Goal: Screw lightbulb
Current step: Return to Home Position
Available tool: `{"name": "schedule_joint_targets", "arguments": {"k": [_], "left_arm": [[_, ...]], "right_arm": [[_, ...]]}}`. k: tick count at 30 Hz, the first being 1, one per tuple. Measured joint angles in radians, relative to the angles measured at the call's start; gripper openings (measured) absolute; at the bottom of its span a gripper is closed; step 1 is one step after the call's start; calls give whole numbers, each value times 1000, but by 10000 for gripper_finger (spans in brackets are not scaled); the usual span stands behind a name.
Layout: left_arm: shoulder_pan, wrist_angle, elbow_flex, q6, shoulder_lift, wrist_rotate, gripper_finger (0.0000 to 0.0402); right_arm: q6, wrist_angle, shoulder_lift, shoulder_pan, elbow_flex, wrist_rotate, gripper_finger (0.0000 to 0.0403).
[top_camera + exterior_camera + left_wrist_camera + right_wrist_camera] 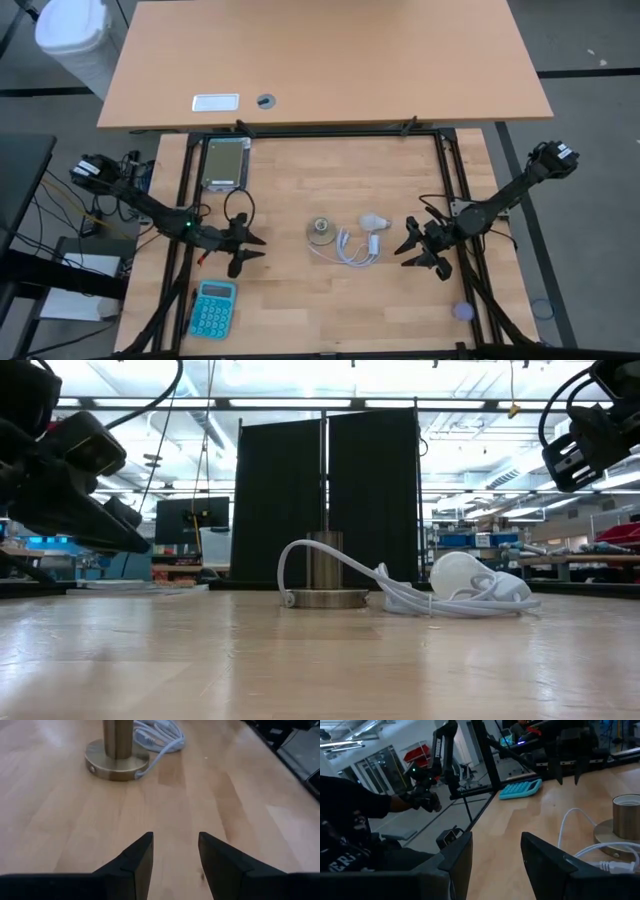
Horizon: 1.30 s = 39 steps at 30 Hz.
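The small white lightbulb (371,220) lies on its side on the wooden table, against the coiled white cord (355,246); it also shows in the low view (455,575). The round brass-grey socket (320,231) stands upright on its flat base left of it and shows in the left wrist view (116,755). My left gripper (252,252) is open and empty, left of the socket. My right gripper (408,250) is open and empty, right of the bulb and cord.
A teal calculator (212,308) lies near the table's front left. A grey box (224,163) sits at the far left inside the black frame. A small purple disc (462,311) lies at the front right. A person (350,820) sits beyond the table in the right wrist view.
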Motion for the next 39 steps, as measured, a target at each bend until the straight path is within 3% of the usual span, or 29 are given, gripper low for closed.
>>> {"name": "schedule_joint_targets", "arguments": {"k": [5,12,20,28,39], "left_arm": [[0,-81,-3,25,0,-4,161],[0,-232,-4,-68,0,-1,161],[-2,46,-4,157,0,103,161],[-2,227,-43,203,1,209,161],[-2,220,-44,235,1,236,161]], "right_arm": [[0,0,-23,0,1,-1,170],[0,-2,-123,0,1,-1,171],[0,-94,-278,-1,1,-1,171],[0,-419,-434,-1,1,0,171],[1,-673,-594,-2,-3,-9,170]]}}
